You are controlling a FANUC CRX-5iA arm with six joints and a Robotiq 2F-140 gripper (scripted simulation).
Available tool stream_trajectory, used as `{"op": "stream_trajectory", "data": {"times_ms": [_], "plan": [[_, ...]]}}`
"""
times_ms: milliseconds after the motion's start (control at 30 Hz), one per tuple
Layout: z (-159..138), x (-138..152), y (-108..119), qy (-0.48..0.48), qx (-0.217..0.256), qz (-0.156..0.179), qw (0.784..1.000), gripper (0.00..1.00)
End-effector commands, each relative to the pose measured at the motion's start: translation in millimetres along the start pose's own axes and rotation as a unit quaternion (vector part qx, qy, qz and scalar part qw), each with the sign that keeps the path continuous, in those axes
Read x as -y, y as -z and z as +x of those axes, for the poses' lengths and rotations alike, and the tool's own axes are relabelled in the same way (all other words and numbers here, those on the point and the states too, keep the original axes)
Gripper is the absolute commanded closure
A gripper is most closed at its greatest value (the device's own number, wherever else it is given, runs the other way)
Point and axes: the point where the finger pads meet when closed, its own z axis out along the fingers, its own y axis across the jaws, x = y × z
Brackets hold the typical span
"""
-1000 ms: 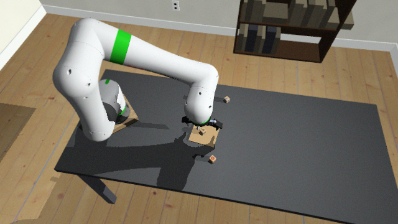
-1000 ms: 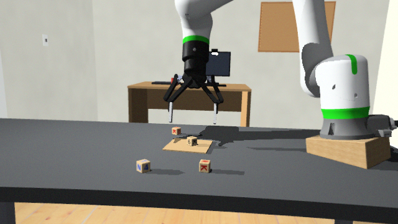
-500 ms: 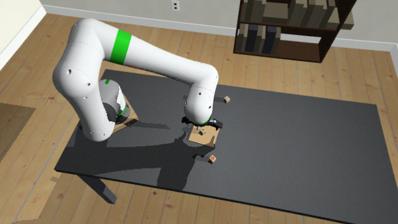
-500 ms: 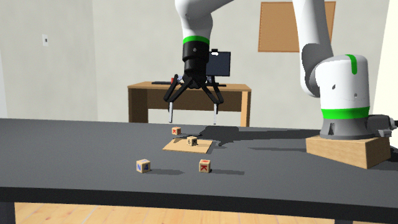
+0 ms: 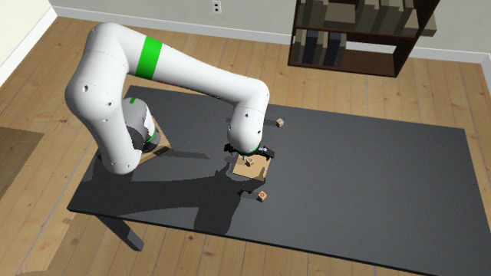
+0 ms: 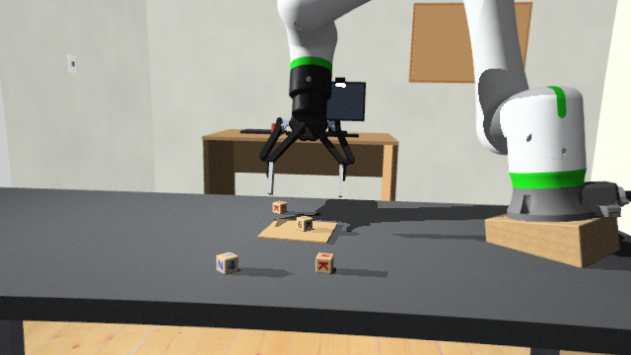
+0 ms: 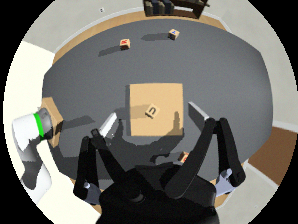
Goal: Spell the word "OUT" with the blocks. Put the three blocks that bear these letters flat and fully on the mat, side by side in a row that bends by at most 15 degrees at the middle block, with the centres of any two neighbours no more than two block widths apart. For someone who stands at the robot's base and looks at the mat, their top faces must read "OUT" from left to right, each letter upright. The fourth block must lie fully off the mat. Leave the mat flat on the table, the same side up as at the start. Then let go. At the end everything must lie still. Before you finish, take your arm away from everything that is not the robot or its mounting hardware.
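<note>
Exterior view shows the end effector (image 6: 305,184) hanging above the table (image 6: 123,232) with its fingers spread wide and nothing between them, near the far side of the tan mat (image 6: 281,233). Only one block (image 6: 304,223) rests on the mat, flat and roughly at its middle; its top letter is large enough to make out in the wrist view. The other three lie on the table off the mat: one (image 6: 279,207) just beyond the mat's far edge, and two well apart from it toward the near edge, a blue-lettered block (image 6: 227,262) and a red-lettered block (image 6: 324,262). Judging by this, the task is at an early stage: at most one of three letters is placed, two more still need fetching and lining up beside it, and correct orientation remains unconfirmed.
</note>
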Motion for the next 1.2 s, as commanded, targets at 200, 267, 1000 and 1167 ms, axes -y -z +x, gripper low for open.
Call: {"op": "stream_trajectory", "data": {"times_ms": [200, 267, 1000, 1167], "plan": [[0.0, -0.2, 0.2, 0.000, 0.000, 0.000, 1.000, 0.00], [0.0, -0.2, 0.2, 0.000, 0.000, 0.000, 1.000, 0.00], [-140.0, -73.4, 46.6, 0.000, 0.000, 0.000, 1.000, 0.00], [-141.9, -73.9, 47.1, 0.000, 0.000, 0.000, 1.000, 0.00]]}}
